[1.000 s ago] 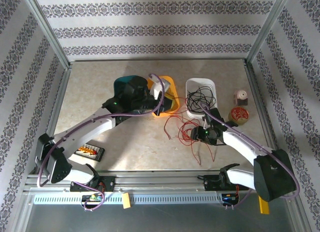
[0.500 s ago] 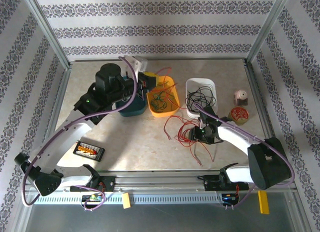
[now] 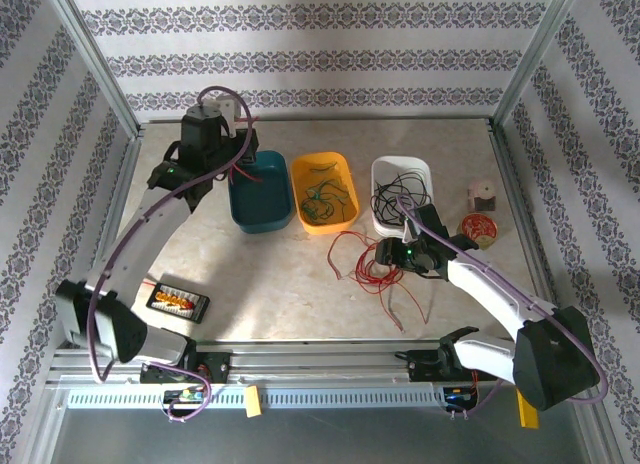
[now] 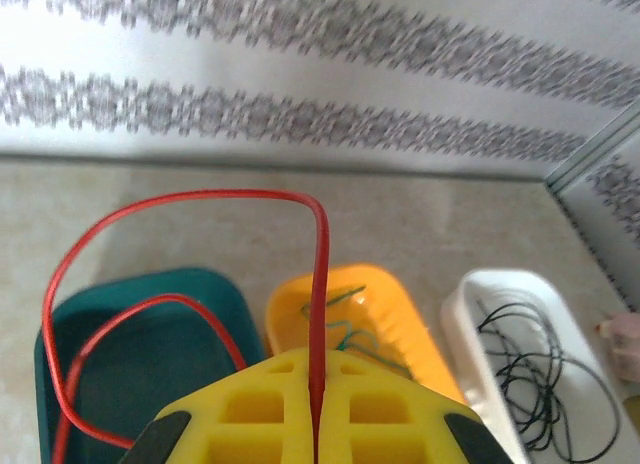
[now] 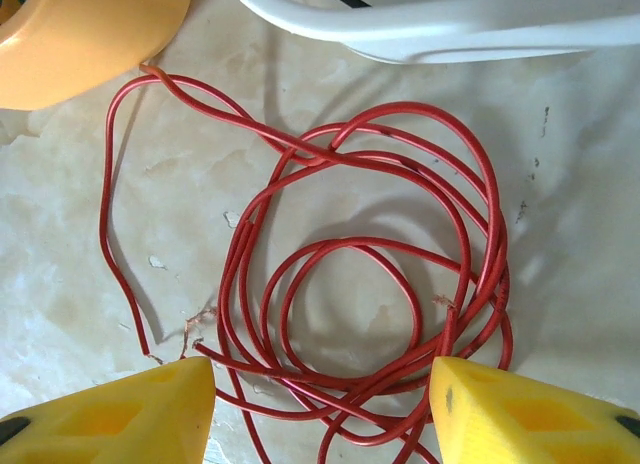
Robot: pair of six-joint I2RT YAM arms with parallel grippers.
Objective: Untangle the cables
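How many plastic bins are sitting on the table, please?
3: a teal bin on the left, an orange bin in the middle with green wire, and a white bin on the right with black wire.

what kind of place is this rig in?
Probably a lab robot test cell: silver metal frame post, patterned wallpaper back panel, and a white plastic tray of thin black wires on a marble-look tabletop.

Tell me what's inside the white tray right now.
Black cables, tangled in loose loops, in the white tray. Its near corner is covered by the right arm.
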